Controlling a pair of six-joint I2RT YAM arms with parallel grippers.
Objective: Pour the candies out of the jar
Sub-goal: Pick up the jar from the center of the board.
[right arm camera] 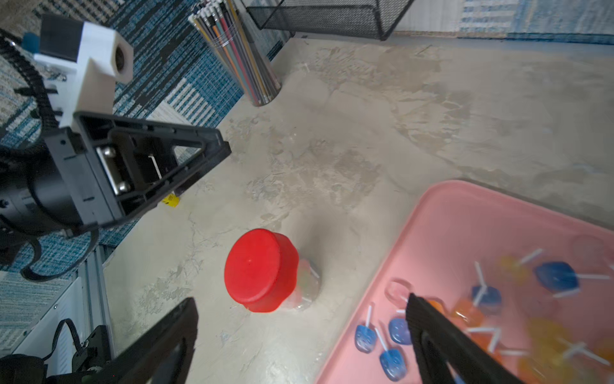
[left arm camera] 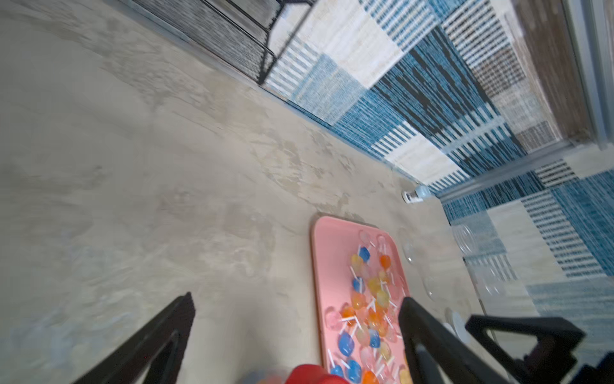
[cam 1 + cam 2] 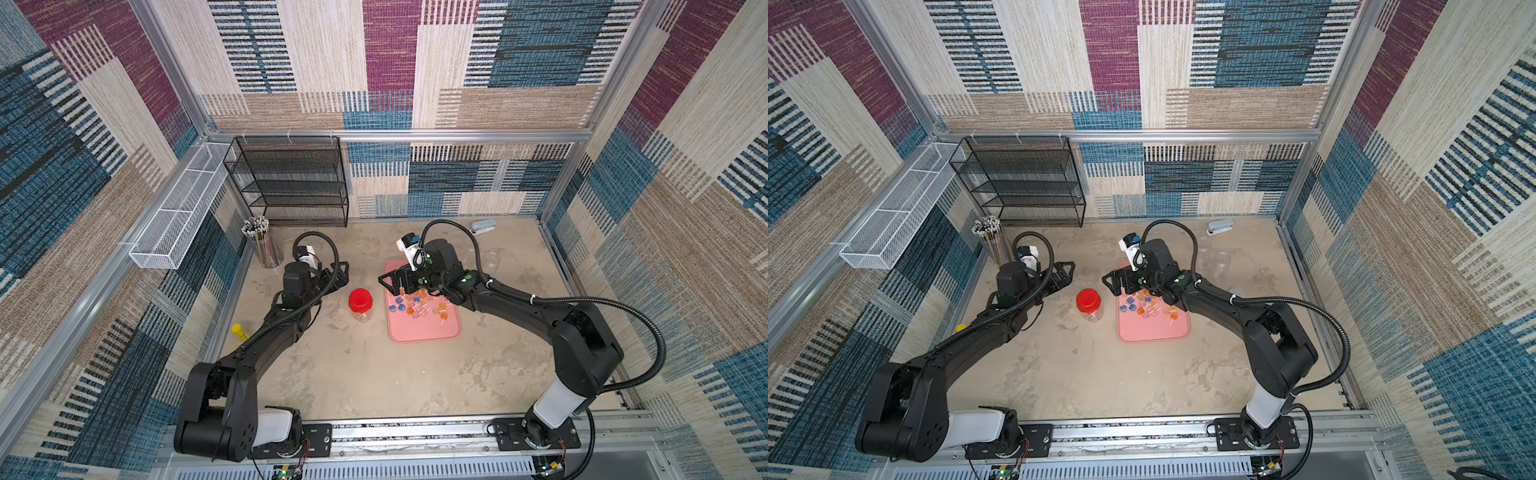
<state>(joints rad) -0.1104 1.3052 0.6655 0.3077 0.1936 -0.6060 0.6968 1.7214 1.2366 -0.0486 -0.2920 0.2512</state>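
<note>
The sandy, blotched desk [image 3: 365,374] fills the floor of the booth, with patterned fabric walls on three sides. Two black arms reach in from the near rail.

The left claw [image 3: 341,272] hangs above bare desk on the left. In the left wrist view its fingers [image 2: 166,332] are spread wide with nothing between them. The right claw [image 3: 384,280] hovers over the far left corner of the tray. It is just as wide apart in the right wrist view [image 1: 300,297] and grips nothing.

At the back left stands a black mesh rack [image 3: 291,183]. A white wire basket [image 3: 178,216] hangs on the left wall.

A pink tray [image 3: 424,332] lies flat, right of centre. A clear cup of pencils [image 3: 264,245] stands upright by the rack's foot.

The jar [image 3: 360,305] stands upright on the desk with its red lid [image 1: 262,269] on, just beside the tray's left edge. It sits between the two claws and nearer the rail than either. Neither claw touches it. Something pale shows low inside it, but I cannot make out what.

A small grey stapler [image 3: 484,226] lies near the back wall.

The candies [image 3: 415,303] lie scattered on the far half of the tray, blue, orange, yellow and pink heads on white sticks. The nearest ones are right under the right claw, and the left claw is well apart from them.
</note>
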